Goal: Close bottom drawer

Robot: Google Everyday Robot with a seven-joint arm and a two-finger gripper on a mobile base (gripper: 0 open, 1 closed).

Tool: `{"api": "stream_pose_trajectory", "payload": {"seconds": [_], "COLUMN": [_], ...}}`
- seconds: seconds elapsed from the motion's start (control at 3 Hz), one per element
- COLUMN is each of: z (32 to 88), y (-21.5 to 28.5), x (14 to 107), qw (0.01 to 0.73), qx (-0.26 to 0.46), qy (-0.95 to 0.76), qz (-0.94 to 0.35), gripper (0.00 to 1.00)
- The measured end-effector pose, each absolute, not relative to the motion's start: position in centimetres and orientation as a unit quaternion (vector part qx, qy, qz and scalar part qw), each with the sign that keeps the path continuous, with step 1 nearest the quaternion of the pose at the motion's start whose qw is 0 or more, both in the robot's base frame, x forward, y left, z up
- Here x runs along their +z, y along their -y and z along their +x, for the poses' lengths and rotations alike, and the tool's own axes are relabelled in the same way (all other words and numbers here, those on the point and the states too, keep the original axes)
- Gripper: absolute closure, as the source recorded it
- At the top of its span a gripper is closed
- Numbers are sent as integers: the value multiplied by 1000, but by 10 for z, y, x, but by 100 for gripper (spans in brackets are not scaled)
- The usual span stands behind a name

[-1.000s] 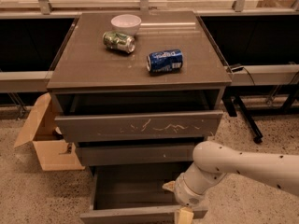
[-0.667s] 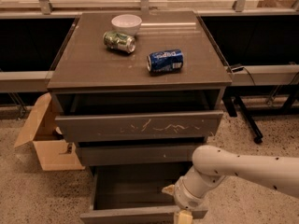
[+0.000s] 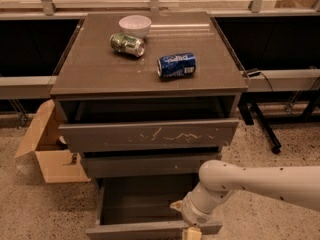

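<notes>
The bottom drawer (image 3: pixel 140 201) of the grey cabinet is pulled far out, showing its smooth grey inner tray; its plain front panel (image 3: pixel 150 230) runs along the bottom edge of the view. My white arm (image 3: pixel 260 181) reaches in from the right. The gripper (image 3: pixel 191 232) hangs at the drawer's front panel, right of its middle, only one fingertip cut off by the bottom edge of the view.
The top drawer (image 3: pixel 150 134), with a white-scratched front, and the middle drawer (image 3: pixel 145 164) also stand partly out. On the cabinet top lie a white bowl (image 3: pixel 135 24), a green can (image 3: pixel 127 44) and a blue can (image 3: pixel 176 65). An open cardboard box (image 3: pixel 50 149) sits at the left.
The arm and gripper have shifted slightly left and down along the bottom drawer's front. The drawer has not visibly moved.
</notes>
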State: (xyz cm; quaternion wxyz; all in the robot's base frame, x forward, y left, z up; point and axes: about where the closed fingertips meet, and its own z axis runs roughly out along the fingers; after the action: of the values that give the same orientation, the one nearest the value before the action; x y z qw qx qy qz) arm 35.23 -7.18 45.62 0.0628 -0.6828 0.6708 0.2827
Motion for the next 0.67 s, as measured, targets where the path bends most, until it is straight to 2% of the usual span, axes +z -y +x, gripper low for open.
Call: {"api": "stream_pose_trajectory", "payload": {"seconds": [0.33, 0.67], "z": [358, 358], "y": [77, 80], "x": [387, 341], "qw": [59, 65], "qx": [282, 300], "qy": [-644, -622], "qz": [-708, -721], "gripper": [3, 26]}}
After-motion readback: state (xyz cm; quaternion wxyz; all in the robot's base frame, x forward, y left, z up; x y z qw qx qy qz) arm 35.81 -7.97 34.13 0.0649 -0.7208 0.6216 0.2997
